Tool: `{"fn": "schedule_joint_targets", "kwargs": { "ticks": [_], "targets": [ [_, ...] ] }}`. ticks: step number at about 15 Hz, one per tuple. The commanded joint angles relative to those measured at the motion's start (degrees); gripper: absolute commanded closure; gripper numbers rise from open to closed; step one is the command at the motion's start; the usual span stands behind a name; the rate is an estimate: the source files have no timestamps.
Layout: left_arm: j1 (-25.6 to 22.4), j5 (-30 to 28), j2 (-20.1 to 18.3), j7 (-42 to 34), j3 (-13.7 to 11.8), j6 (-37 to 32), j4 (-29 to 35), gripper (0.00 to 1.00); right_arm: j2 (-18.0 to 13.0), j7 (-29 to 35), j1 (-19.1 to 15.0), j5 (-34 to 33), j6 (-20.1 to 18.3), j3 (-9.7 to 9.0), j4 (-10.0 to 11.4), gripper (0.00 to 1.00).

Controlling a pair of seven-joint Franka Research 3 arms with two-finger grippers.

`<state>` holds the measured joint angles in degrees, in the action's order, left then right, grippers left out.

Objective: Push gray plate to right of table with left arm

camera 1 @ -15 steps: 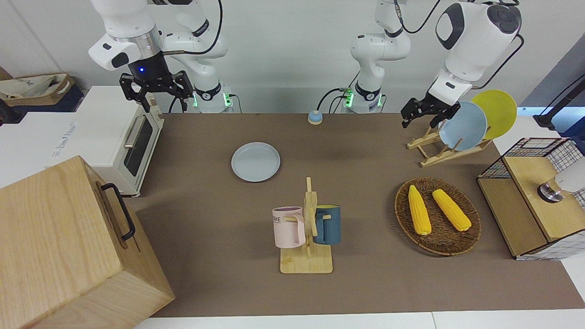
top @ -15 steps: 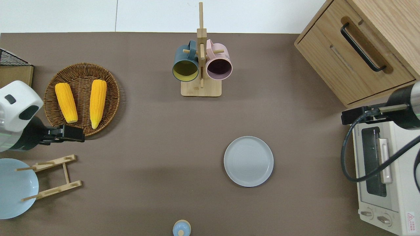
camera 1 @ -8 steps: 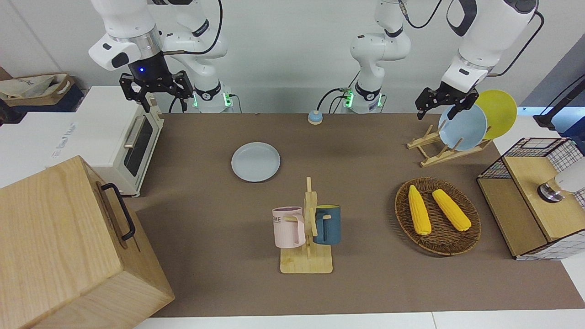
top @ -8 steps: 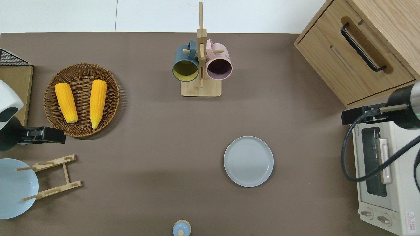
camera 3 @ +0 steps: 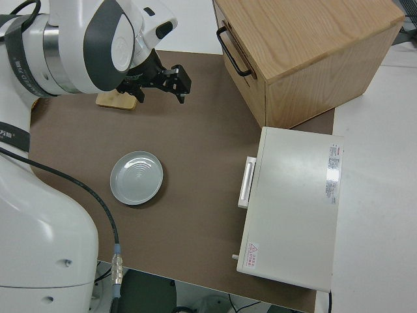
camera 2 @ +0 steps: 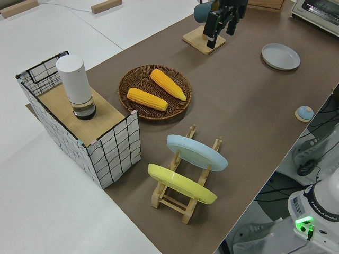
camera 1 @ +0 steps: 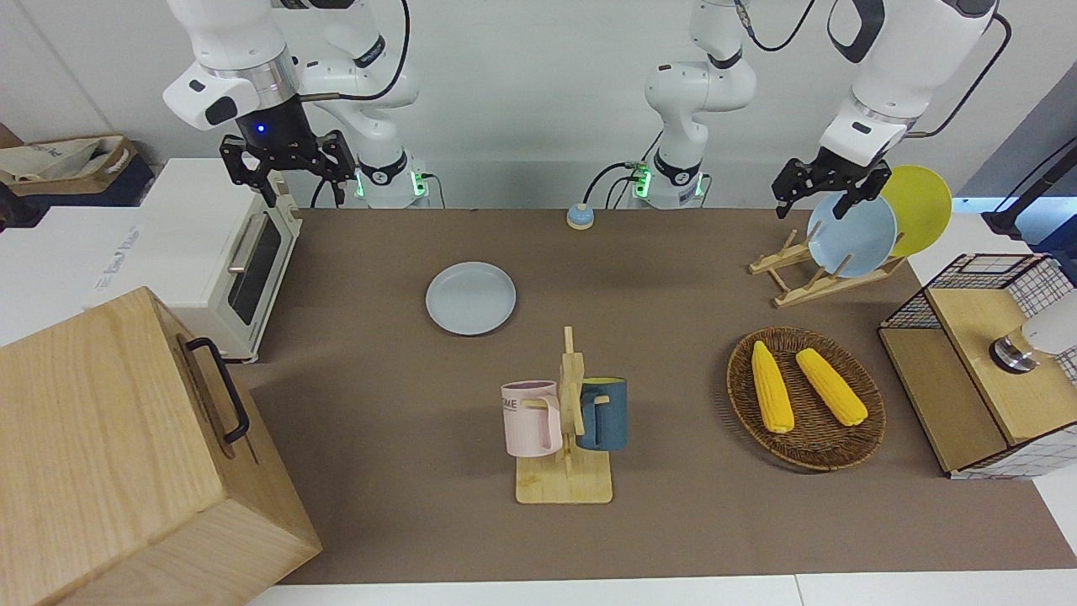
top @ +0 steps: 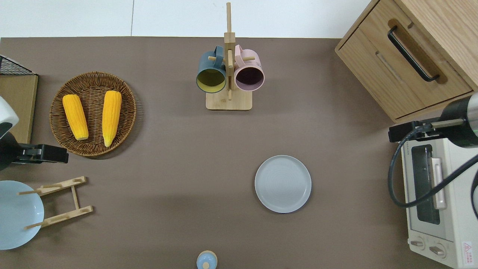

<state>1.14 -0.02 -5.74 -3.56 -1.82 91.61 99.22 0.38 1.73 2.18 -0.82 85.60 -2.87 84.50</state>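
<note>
The gray plate [camera 1: 470, 298] [top: 282, 184] lies flat on the brown table [camera 1: 673, 522], between the mug stand and the robots and toward the right arm's end. It also shows in the left side view [camera 2: 280, 56] and the right side view [camera 3: 136, 177]. My left gripper [camera 1: 829, 183] [top: 56, 154] [camera 2: 220, 24] hangs open and empty in the air. It is over the table between the wicker basket and the wooden plate rack, far from the gray plate. The right arm is parked, its gripper [camera 1: 286, 168] open.
A mug stand [top: 228, 78] holds a blue and a pink mug. A wicker basket [top: 93, 112] holds two corn cobs. A wooden rack [camera 1: 820, 269] carries a sky-blue and a yellow plate. A toaster oven [top: 437, 201], a wooden cabinet [top: 410, 56], a wire crate [camera 1: 984, 362] and a small bell [camera 1: 579, 216] also stand here.
My left gripper has risen and drawn back toward the left arm's end of the table, away from the basket. The gray plate and the right arm have not moved.
</note>
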Motion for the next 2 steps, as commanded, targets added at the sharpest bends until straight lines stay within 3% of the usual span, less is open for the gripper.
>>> {"fn": "schedule_joint_targets", "kwargs": {
  "ticks": [1,2],
  "targets": [
    [-0.35,-0.68,0.38,-1.1,-0.29,-1.43,-1.39,0.0,-0.2,-0.06,-0.16,1.26,-0.7,0.06,-0.3,0.017],
    [-0.35,-0.69,0.38,-1.18,-0.29,-1.43,-1.39,0.0,-0.2,-0.06,-0.16,1.26,-0.7,0.06,-0.3,0.017]
  ]
}}
